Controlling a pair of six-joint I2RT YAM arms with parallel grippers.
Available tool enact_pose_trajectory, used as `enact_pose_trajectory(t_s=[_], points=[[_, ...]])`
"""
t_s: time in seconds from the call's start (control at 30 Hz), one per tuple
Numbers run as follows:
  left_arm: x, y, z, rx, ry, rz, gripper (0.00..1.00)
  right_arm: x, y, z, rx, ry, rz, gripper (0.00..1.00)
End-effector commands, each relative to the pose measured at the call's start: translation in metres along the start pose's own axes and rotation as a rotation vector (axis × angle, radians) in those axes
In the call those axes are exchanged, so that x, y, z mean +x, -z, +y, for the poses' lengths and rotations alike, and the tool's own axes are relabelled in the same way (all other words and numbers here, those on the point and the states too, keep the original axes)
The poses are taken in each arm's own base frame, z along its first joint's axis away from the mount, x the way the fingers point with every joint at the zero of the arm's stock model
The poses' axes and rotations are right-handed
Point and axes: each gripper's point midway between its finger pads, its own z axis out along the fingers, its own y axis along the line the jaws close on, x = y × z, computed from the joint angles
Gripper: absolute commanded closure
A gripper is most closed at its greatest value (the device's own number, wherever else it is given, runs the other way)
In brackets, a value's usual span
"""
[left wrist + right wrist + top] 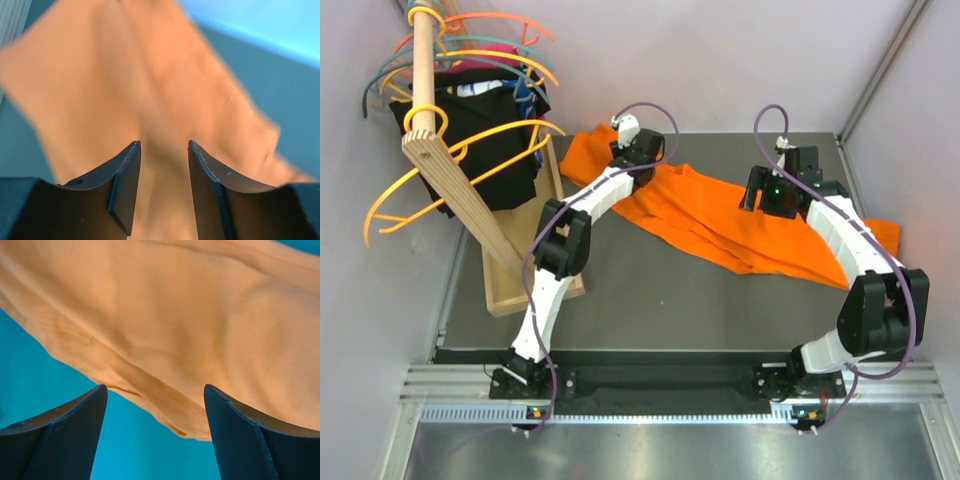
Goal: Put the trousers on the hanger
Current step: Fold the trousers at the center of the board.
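Your left gripper (pixel 164 145) hovers part-open over the large, bright orange fabric trousers (pixel 720 215), holding nothing. The right gripper (pixel 155 387) gapes wide at their edge. They lie spread on the dark table (pixel 650 300), while the thin amber-yellow plastic hanger (pixel 498 130) hangs on the wooden rail (pixel 460 185) (well apart). Every step remains. There is bare table in front of the trousers, and walls crowd the far side.

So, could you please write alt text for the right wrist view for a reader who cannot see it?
The jaws of the right gripper stand wide open and empty in the foreground, framing a hemmed edge of the orange trousers. The fabric fills most of the frame; bare table shows teal at lower left.
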Motion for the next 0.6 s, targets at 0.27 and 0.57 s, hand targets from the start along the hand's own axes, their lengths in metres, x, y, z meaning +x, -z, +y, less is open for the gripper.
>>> enact_pose_trajectory(t_s=[0.27, 0.57], points=[[-0.065, -0.06, 0.008, 0.11, 0.227, -0.137, 0.53, -0.028, -0.02, -0.005, -0.036, -0.03, -0.017, 0.2], [-0.089, -0.076, 0.055, -0.028, 0.323, -0.19, 0.51, -0.043, -0.041, -0.062, 0.182, -0.182, -0.033, 0.24]])
